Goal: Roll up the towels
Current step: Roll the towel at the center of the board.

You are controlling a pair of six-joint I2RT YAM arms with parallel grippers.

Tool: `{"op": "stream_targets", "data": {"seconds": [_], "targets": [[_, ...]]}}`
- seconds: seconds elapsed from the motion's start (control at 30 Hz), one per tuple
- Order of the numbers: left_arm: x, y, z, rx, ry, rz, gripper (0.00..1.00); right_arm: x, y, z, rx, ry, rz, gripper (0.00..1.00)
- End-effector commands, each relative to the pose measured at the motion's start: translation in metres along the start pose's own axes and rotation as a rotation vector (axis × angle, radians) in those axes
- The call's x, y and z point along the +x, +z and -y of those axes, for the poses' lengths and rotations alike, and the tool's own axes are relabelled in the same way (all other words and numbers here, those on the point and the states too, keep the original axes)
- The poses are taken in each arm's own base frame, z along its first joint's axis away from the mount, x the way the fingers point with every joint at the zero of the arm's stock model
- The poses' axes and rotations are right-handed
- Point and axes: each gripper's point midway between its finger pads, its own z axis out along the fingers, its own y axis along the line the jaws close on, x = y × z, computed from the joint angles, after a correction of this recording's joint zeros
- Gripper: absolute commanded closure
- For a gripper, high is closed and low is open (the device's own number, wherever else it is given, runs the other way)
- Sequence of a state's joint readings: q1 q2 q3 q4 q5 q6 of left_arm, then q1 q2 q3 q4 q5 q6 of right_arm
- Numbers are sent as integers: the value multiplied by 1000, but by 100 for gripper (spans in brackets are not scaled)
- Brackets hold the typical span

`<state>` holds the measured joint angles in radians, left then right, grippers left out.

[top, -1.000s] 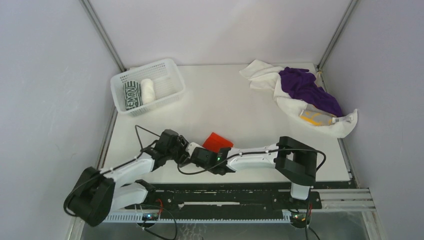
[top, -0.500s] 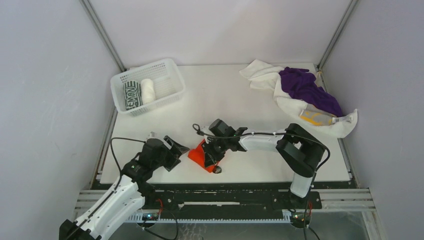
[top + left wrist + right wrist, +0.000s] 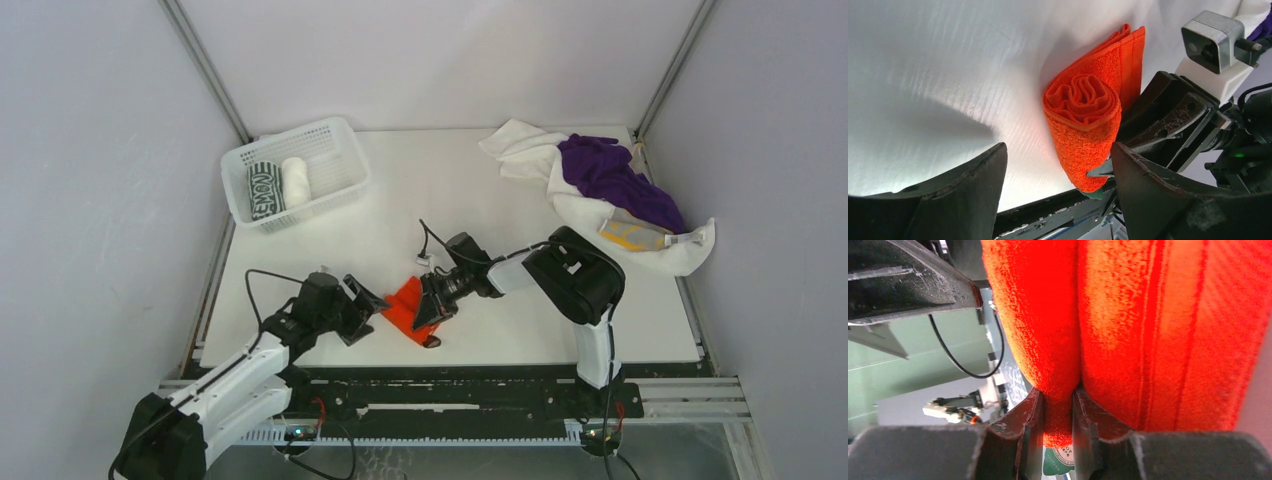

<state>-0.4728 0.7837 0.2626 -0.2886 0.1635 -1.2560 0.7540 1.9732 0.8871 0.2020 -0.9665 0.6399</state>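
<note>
Currently we see the right arm folded low over the surface [image 3: 450,200]. Its right gripper [image 3: 432,308] is nearly closed, pinching a fold of the rolled orange-red towel [image 3: 404,300]. The left arm extends low on the towel's left. Its left gripper [image 3: 368,305] stands wide open just beside the roll, holding nothing. A green tag [image 3: 1063,458] below the towel carries print too small to read.

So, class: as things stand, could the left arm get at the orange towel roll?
Probably yes. The left gripper stands open, facing the rolled end of the orange towel with nothing between them. The right gripper pinches the other side, leaving that end free.
</note>
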Motion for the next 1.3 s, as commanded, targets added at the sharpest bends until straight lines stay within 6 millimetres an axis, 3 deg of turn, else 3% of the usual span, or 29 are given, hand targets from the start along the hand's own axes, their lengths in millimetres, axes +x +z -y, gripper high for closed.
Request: {"op": "stream_targets", "data": {"seconds": [0.0, 0.2, 0.4, 0.57, 0.77, 1.0, 1.17, 1.27], "targets": [[4, 5, 27, 88, 23, -20, 20, 7, 1, 21, -15, 126, -2, 80], [4, 16, 37, 73, 50, -28, 24, 13, 2, 36, -4, 193, -11, 78], [9, 30, 22, -13, 59, -54, 31, 14, 0, 44, 18, 218, -1, 77], [12, 37, 6, -109, 86, -74, 37, 10, -7, 36, 57, 175, 23, 63], [15, 42, -14, -208, 126, -95, 41, 5, -27, 20, 222, 33, 53, 46], [20, 46, -19, -265, 179, -127, 41, -8, -56, 9, 545, -164, 147, 41], [24, 49, -18, -277, 197, -147, 40, -17, -82, -10, 826, -416, 250, 40], [24, 51, -18, -283, 203, -154, 40, -20, -86, -25, 916, -582, 289, 39]]}}
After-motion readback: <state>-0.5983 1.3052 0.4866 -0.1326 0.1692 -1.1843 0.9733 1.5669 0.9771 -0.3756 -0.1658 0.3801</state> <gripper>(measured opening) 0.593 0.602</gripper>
